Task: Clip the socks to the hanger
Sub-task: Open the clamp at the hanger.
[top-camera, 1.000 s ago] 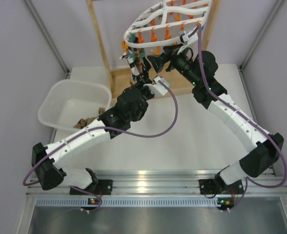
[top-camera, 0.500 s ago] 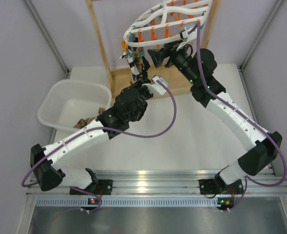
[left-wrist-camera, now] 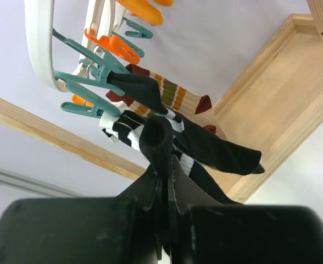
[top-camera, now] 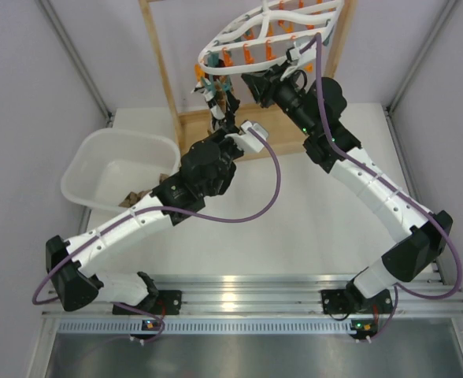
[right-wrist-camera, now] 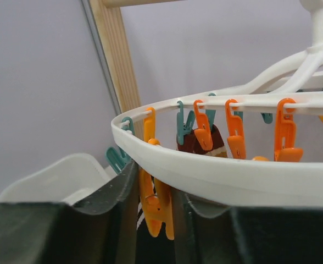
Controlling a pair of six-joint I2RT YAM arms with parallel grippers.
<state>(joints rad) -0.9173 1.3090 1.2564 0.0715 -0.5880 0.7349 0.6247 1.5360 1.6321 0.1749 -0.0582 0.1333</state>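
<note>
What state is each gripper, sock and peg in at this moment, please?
left gripper: shut on the black sock
right gripper: shut on the orange peg
black sock: pinched and held up beside the pegs
banded sock: hanging, clipped in a teal peg
striped sock: hanging from the hanger, its clip hidden
tub: upright, with something brownish inside
</note>
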